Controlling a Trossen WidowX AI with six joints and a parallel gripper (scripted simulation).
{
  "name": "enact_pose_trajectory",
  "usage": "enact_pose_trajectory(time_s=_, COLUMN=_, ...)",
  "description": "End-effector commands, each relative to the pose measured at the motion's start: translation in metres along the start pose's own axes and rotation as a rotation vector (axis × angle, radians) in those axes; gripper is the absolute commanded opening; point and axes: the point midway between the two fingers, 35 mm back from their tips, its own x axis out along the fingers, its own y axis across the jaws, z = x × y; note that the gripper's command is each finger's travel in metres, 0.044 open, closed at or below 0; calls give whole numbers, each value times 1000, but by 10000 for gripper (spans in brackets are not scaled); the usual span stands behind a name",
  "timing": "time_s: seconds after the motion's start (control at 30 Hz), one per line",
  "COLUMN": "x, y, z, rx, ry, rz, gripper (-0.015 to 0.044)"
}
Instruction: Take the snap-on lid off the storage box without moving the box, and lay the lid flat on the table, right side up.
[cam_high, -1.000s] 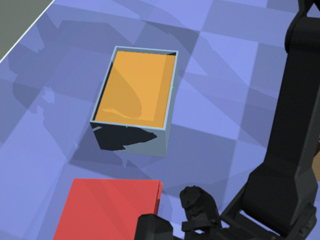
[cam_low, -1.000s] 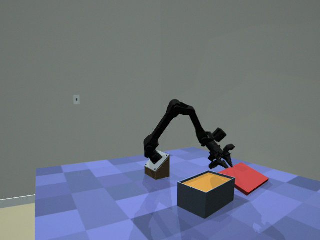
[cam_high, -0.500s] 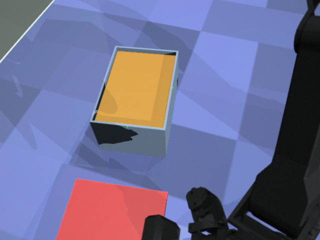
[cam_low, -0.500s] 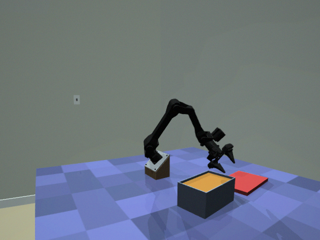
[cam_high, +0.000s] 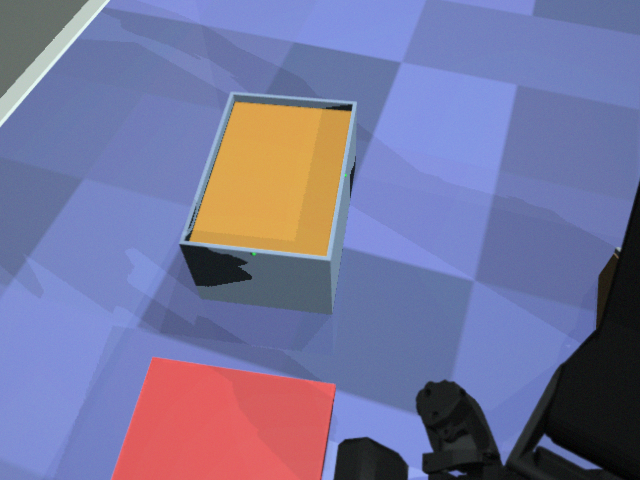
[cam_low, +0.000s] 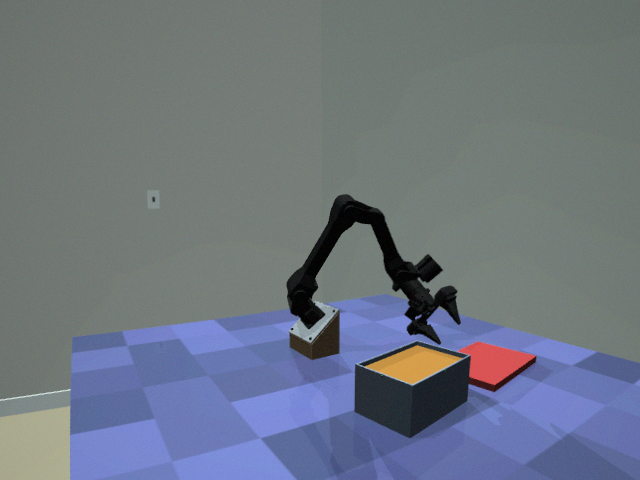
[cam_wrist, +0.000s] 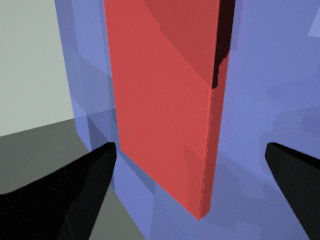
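The storage box (cam_high: 289, 286) (cam_low: 439, 395) stands upright and uncovered, grey-blue with an orange surface (cam_high: 268, 170) (cam_low: 416, 364) inside its rim. The red lid (cam_high: 227, 428) (cam_low: 501, 361) (cam_wrist: 160, 90) lies flat on the table beside one end of the box, with a gap between them in the top view. A smooth, plain face is up, with no raised rim or hollow showing. The near part of the lid is cut off in the top view. My gripper (cam_low: 449, 333) (cam_wrist: 190, 149) is wide open and empty, above the table near the lid, touching neither lid nor box.
The blue checked table (cam_high: 413, 320) (cam_low: 206, 408) carries both things. In the exterior view the arm's wooden base (cam_low: 326, 342) stands behind and left of the box. In the top view the dark arm (cam_high: 594, 392) covers the lower right. A table edge shows at the left in the wrist view.
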Motion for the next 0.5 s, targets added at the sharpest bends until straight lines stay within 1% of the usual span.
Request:
enact_pose_trajectory(time_s=0.0, x=-6, y=-7, z=2, rx=-7, ry=-5, rz=-1, gripper=440)
enact_pose_trajectory(time_s=0.37, x=-23, y=-21, z=2, rx=-7, ry=-4, rz=-2, gripper=440)
enact_pose_trajectory(time_s=0.47, x=-24, y=-14, z=-1, rx=-7, ry=-4, rz=-2, gripper=440)
